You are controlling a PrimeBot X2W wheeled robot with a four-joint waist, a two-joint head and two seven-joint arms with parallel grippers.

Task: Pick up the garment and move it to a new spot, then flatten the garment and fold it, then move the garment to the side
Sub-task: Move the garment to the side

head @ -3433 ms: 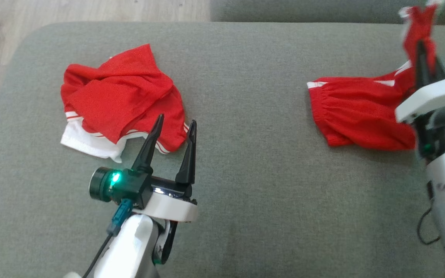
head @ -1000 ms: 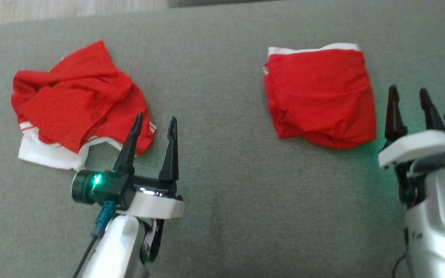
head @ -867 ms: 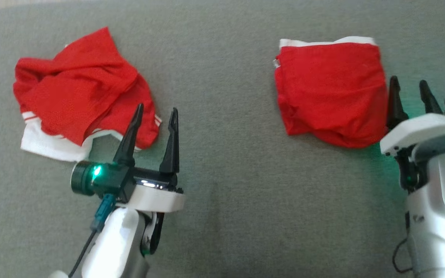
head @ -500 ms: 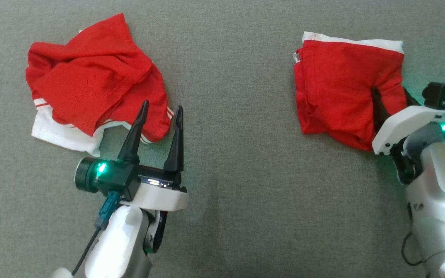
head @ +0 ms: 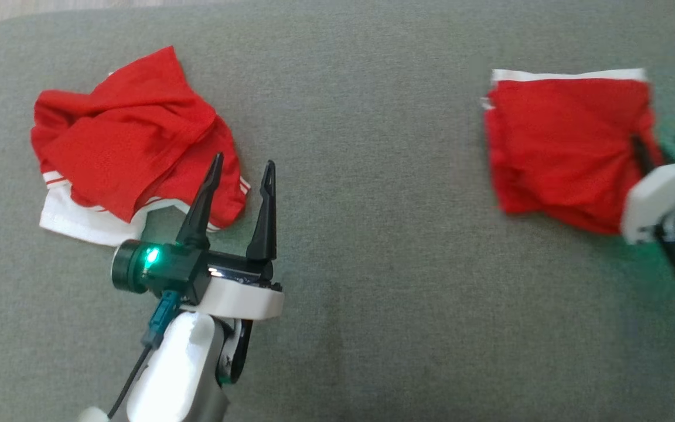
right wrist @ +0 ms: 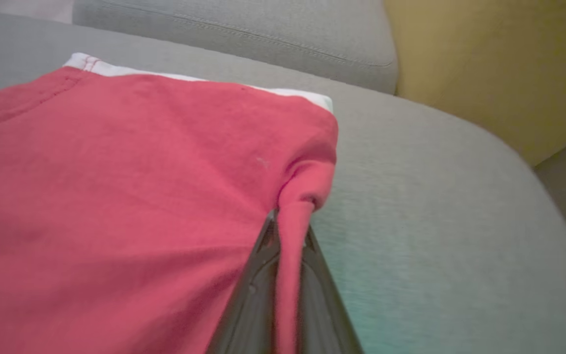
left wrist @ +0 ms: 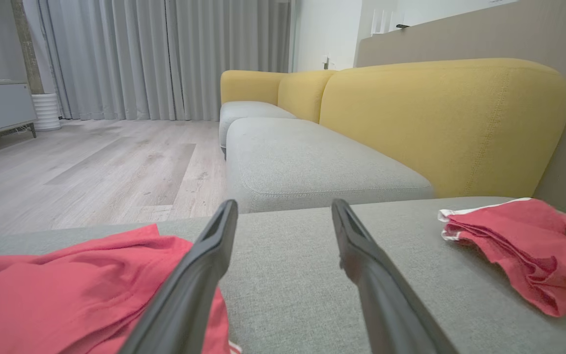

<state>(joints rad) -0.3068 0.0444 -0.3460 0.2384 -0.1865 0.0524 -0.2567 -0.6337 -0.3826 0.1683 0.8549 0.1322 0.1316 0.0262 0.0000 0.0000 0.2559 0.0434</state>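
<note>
Nearest the robot, above the nubby grey cushion [head: 372, 281], the left gripper [head: 244, 163] hovers spread wide and empty at the edge of a crumpled red-and-white garment [head: 126, 140], probably waiting. Further right, the right gripper [right wrist: 288, 231] pinches tight a bunched edge of the folded garment [head: 560, 146], thin red mesh with a white hem lying flat, likely to drag it aside. Beyond rises a padded yellow backrest [left wrist: 440, 123].

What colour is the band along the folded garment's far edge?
White band, clearest in the right wrist view.
</note>
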